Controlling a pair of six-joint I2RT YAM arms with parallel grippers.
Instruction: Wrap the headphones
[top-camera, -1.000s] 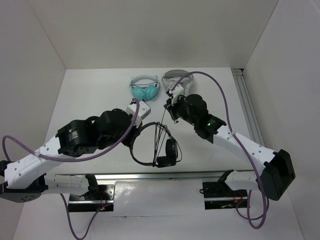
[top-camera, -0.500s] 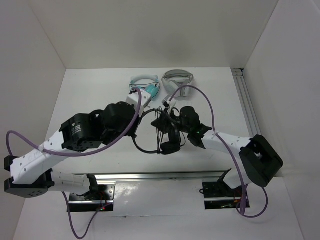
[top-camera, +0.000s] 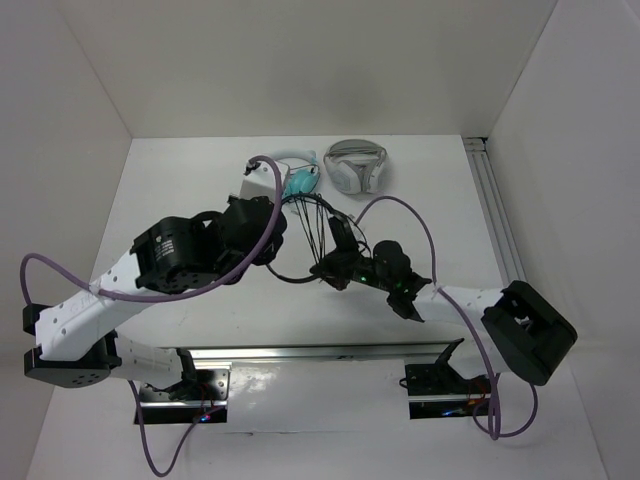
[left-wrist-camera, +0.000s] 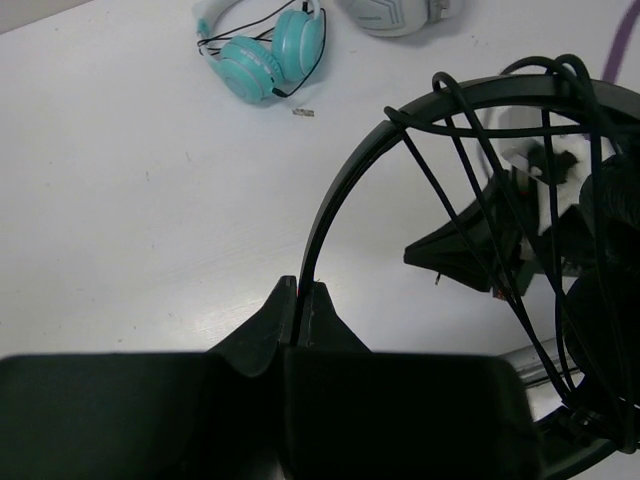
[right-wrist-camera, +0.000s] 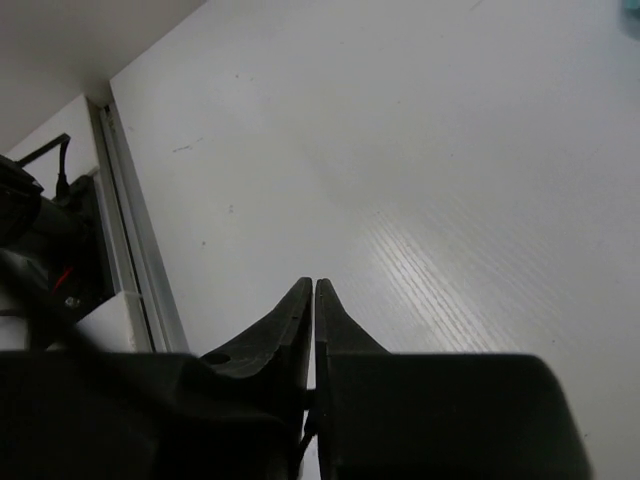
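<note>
I have the headphones (top-camera: 287, 276) lifted just on the arms' side of the teal headphones (top-camera: 300, 183). In the top view they are hard to read: thin black strands and a sliver of headband merge with both dark wrists, and I cannot pick out an earcup there. The left wrist camera does better. It shows the headband (left-wrist-camera: 327, 200) arching up and right from the left gripper (left-wrist-camera: 299, 300), whose jaws are pinched tight on it, and the cable (left-wrist-camera: 470, 250) crossing the arch in several taut strands. A dark earcup (left-wrist-camera: 597, 320) is cut off at the right edge. In the top view the left jaws are buried under their own wrist. The right gripper (right-wrist-camera: 314, 295) has its jaws slightly parted in its own camera. A thin dark line shows low between the fingers, but I cannot tell whether cable is nipped there, and that view otherwise gives mostly bare desk (right-wrist-camera: 450, 150), with a metal rail (right-wrist-camera: 132, 260) and dark hardware at the left edge. From the left wrist the right gripper (left-wrist-camera: 425, 255) sits behind the strands. Just right of the teal headphones (left-wrist-camera: 265, 60) lie the white-grey headphones (top-camera: 357, 165), cropped by the top edge in the left wrist view (left-wrist-camera: 395, 12).
</note>
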